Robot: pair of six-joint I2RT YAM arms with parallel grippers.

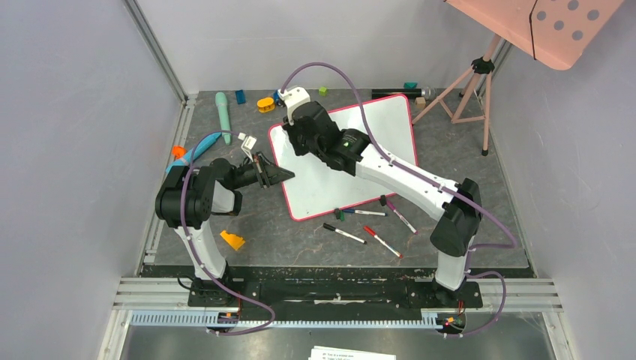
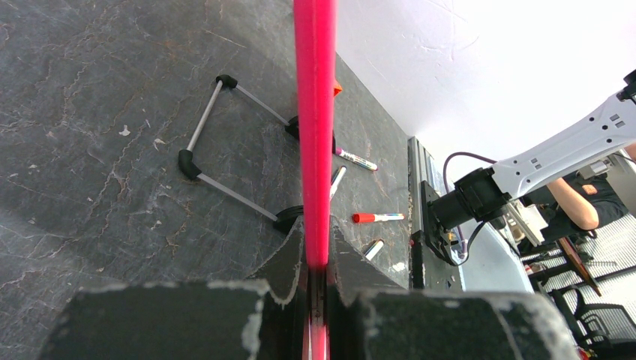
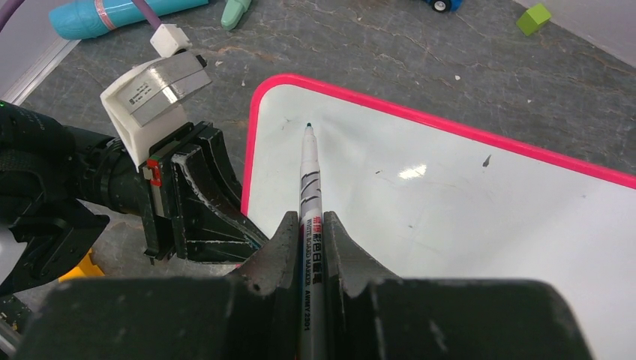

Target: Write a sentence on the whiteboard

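Your L gripper (image 1: 280, 174) clamps whiteboard (image 1: 379, 127) rim, 9 o'clock, to steady it; R gripper (image 3: 309, 225) pinches marker (image 3: 308, 169) for writing.

Loose markers (image 1: 345, 233) before the whiteboard (image 1: 390, 124)

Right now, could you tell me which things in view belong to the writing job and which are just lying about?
In the job:
- whiteboard, its rim clamped by the left gripper
- green-tipped marker, held by the right gripper

Lying about:
- loose markers
- teal tube
- yellow toy
- orange wedge
- blue block
- pink dotted panel
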